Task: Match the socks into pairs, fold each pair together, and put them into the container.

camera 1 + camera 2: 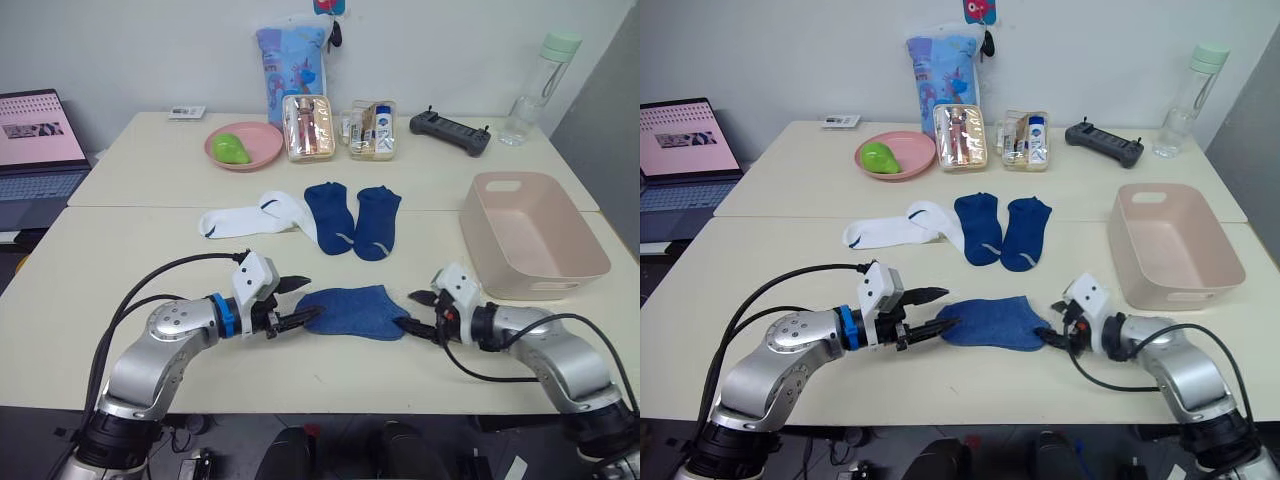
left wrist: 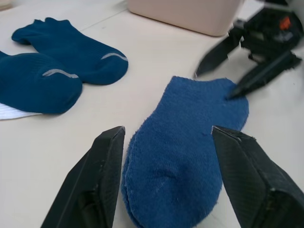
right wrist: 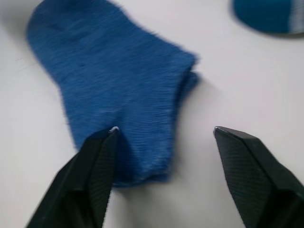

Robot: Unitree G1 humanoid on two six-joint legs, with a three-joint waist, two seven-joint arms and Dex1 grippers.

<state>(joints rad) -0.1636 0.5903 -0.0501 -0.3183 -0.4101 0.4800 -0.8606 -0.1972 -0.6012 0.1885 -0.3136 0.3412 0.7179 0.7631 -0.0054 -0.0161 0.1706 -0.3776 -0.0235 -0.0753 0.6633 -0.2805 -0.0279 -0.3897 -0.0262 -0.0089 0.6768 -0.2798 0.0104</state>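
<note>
Lining up on the stacked pair of soft dark blue ankle socks (image 1: 352, 310) at the near edge of the pale desk (image 1: 120, 320).
Left pincer (image 1: 303, 301) and right pincer (image 1: 416, 312) both gape open at opposite ends, holding nothing. Fabric looks light and floppy, so I'd pinch both layers at the ends. Pale pink plastic tub (image 1: 533, 236) waits beside the right arm.

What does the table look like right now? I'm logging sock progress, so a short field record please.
stacked blue socks: flat on table, between both grippers
left gripper: open, at one end
right gripper: open, at the other end
dark blue socks: two, side by side
white socks: unfolded
container: no socks inside
</note>
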